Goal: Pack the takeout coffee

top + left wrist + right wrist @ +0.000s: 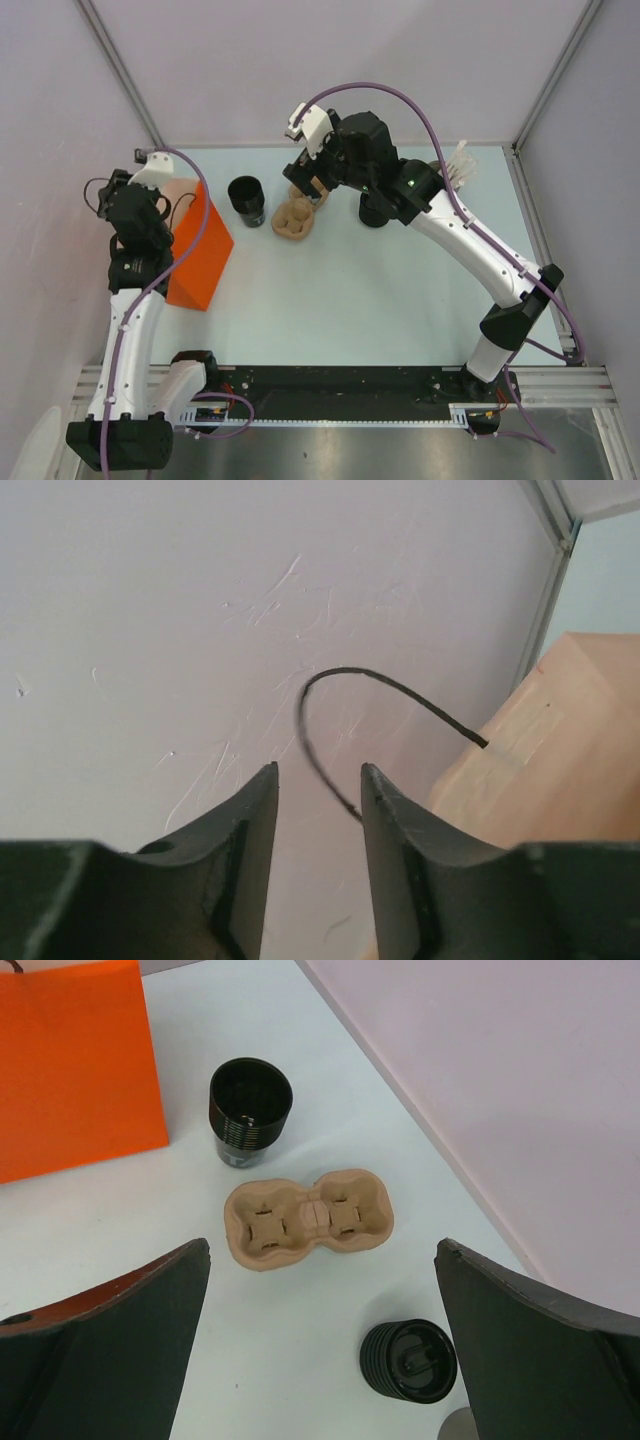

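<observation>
Counting two black cups on the pale table [380,300] — the lidded coffee [408,1360] near the wide-open right gripper [322,1248], a lidless cup [250,1110] by one pulp carrier [308,1218] — plus one orange bag [200,255]; left gripper [320,772] parted, seemingly empty; lilac walls [350,60].

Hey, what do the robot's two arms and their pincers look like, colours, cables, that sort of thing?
Both the left arm and right arm have white shells with black joints. A purple cable loops along each. The left pincer and right pincer each have two matte black fingers. A small green light glows on the right arm.
</observation>
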`<state>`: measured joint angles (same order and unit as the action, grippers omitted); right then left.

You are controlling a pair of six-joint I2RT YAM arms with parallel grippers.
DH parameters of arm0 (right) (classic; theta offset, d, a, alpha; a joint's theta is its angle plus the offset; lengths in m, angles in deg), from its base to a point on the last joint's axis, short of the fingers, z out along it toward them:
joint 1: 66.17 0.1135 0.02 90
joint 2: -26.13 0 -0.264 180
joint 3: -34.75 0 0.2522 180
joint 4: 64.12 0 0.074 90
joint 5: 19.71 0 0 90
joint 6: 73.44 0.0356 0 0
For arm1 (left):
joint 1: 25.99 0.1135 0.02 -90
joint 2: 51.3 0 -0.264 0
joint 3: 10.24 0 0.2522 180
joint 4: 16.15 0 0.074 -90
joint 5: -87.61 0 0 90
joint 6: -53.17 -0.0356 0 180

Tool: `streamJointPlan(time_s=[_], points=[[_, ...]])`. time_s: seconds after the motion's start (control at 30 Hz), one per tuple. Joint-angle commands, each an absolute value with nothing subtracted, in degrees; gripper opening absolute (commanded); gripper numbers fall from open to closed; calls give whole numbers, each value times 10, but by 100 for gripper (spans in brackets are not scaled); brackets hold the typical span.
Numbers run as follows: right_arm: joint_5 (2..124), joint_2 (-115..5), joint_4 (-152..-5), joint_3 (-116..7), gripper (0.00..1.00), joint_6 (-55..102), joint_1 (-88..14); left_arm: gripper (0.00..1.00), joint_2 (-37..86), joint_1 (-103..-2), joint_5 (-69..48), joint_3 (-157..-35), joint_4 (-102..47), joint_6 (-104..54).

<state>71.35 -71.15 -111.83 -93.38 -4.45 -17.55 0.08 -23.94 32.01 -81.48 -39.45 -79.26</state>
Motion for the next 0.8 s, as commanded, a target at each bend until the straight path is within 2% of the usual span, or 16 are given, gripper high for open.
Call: streamJointPlan(time_s=[0.0, 0.03, 0.07, 0.17, 0.37, 0.63, 0.77], points=[[713, -705, -1095, -949, 100, -35, -174, 49, -5, -226, 313, -835, -362, -781], [713, -706, -1096, -949, 100, -35, -174, 53, -6, -226, 309, -835, -366, -780], [713, -706, -1096, -949, 100, -35, -173, 63, -8, -225, 304, -834, -367, -777], [713, -707, -1096, -948, 100, -36, -170, 78, -16, -224, 284, -839, -380, -763], [711, -726, -1093, -950, 100, -21, -174, 100, -42, -225, 201, -881, -440, -716], [709, -801, -1045, -981, 99, 59, -191, 100, -74, -225, 76, -973, -549, -636], [693, -852, -1016, -1025, 94, 108, -200, 100, -95, -224, 49, -980, -584, -615]])
